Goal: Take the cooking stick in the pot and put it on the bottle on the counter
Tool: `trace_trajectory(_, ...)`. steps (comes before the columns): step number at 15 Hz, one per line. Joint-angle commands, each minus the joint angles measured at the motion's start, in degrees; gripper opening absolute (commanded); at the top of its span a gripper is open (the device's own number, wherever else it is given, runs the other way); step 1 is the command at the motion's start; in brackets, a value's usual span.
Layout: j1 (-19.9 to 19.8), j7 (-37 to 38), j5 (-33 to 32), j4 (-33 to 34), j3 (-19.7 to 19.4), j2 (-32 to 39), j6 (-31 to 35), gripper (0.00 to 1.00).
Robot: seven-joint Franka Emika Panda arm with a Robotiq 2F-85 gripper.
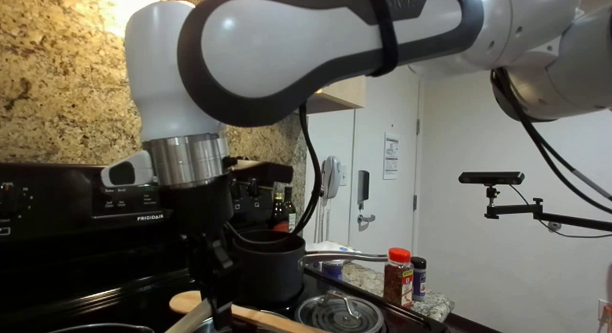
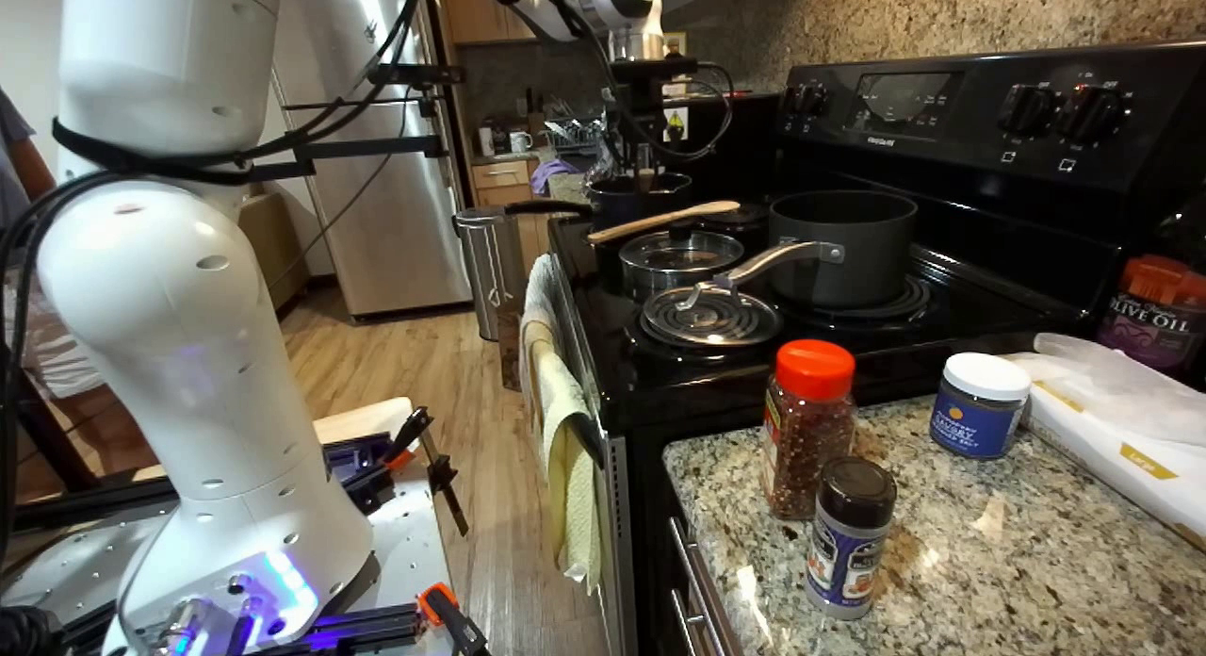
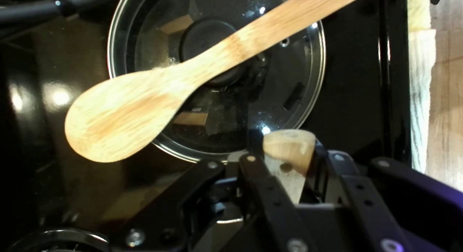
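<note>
The cooking stick (image 3: 291, 179) is a pale wooden rod with a small dark spot near its end. It stands between the fingers of my gripper (image 3: 290, 150), which look drawn in against both sides of it. In an exterior view the stick (image 1: 190, 318) slopes down-left from the gripper (image 1: 214, 308) towards the pot's rim (image 1: 103, 326). The far pot (image 2: 617, 208) hides its lower part. The red-capped bottle (image 2: 806, 449) stands upright on the granite counter (image 2: 970, 552), far from the gripper. It also shows in an exterior view (image 1: 398, 280).
A wide-headed wooden spoon (image 3: 119, 114) lies across a glass lid (image 3: 311, 100). A dark saucepan (image 2: 843, 251) with a metal handle stands on the stove. A small lid (image 2: 711, 319) covers a coil burner. A dark-capped shaker (image 2: 848, 552) and white-lidded jar (image 2: 980, 411) stand near the bottle.
</note>
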Motion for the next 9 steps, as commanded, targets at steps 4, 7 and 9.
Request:
trace_trajectory(4,-1.7,1.4,0.7,-2.2,-0.3,-6.5,0.7,0.07)
trace_trajectory(7,-3.0,2.9,1.5,-5.3,-1.0,-11.1,1.6,0.07)
trace_trajectory(9,-4.0,4.4,2.4,-8.8,-1.5,-14.9,2.8,0.07)
